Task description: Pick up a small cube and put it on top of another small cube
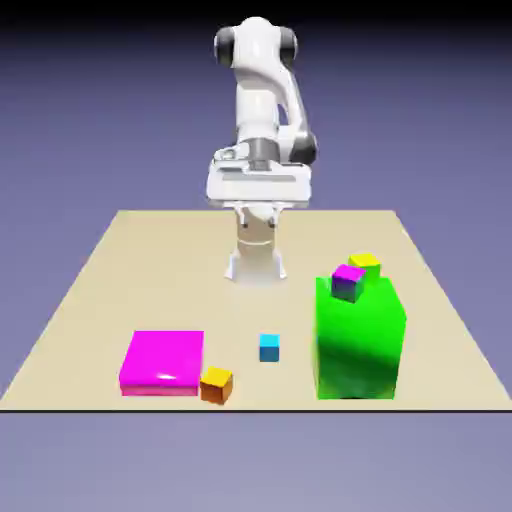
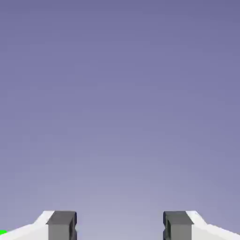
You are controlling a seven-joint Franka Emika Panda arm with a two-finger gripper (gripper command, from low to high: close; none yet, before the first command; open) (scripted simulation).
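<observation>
The small cube [image 1: 269, 347], tiny and cyan-blue, sits on the tan table near the front, between the magenta slab and the green block. My gripper [image 1: 258, 216] hangs high above the table's far middle, well behind the cube and touching nothing. In the hand view my gripper [image 2: 119, 227] is open: the two grey fingertips [image 2: 61, 225] stand wide apart with only the blue-violet backdrop between them. No cube shows in that view.
A tall green block [image 1: 360, 340] stands at the exterior view's right, with a purple cube [image 1: 347, 283] and a yellow-green cube [image 1: 365, 264] on top. A flat magenta slab [image 1: 162, 362] lies front left, an orange cube [image 1: 216, 384] at its right corner.
</observation>
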